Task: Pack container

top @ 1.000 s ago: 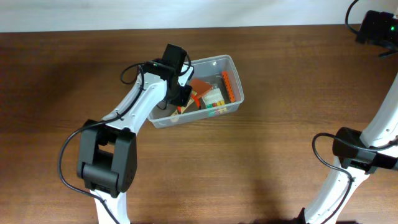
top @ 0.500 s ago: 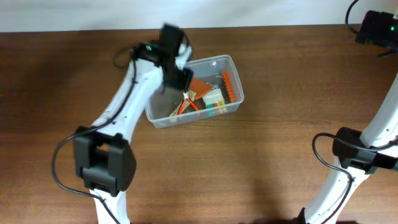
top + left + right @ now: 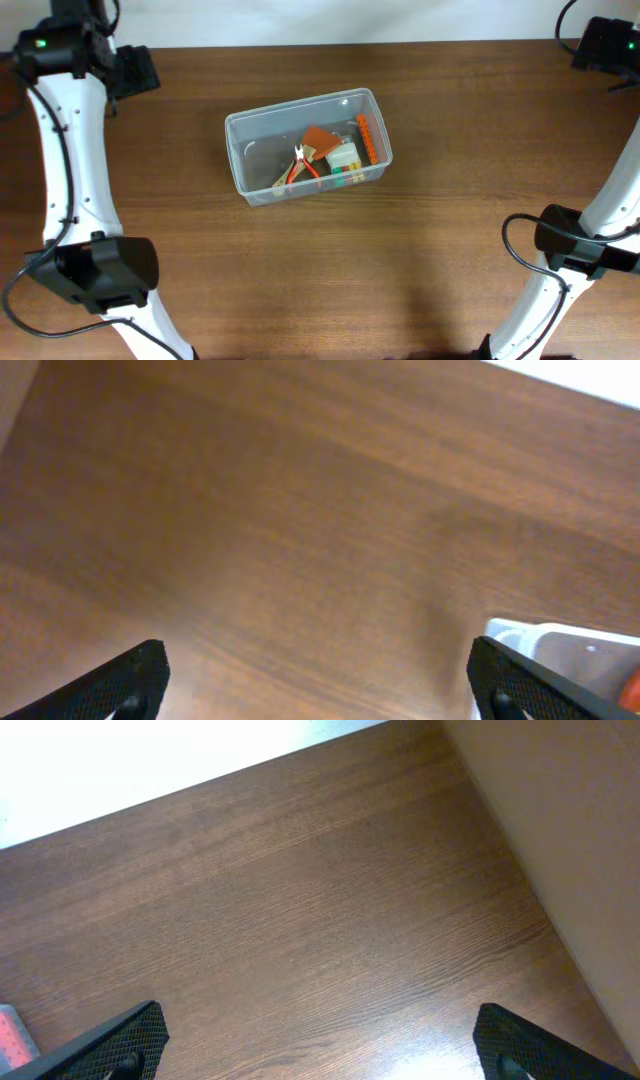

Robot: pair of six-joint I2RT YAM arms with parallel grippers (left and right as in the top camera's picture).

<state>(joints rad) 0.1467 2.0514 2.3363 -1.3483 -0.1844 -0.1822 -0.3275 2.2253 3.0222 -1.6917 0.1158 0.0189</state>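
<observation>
Container (image 3: 262, 158) sits mid-surface (image 3: 450, 250), part-filled, long axis running left-right with a slight tilt; left tool (image 3: 318, 660), jaws wide and empty, stands beyond its left end, nearer than the right tool (image 3: 320, 1017), likewise wide and empty

Dark brown wood-grain table (image 3: 450, 230) fills the overhead view, its grain running left to right. A white band (image 3: 300, 20) runs along its far edge; whether this is wall or floor cannot be told. In the right wrist view, a plain tan surface (image 3: 560, 820) lies past the table's side edge. Soft light leaves faint, blurred shadows on the wood.
</observation>
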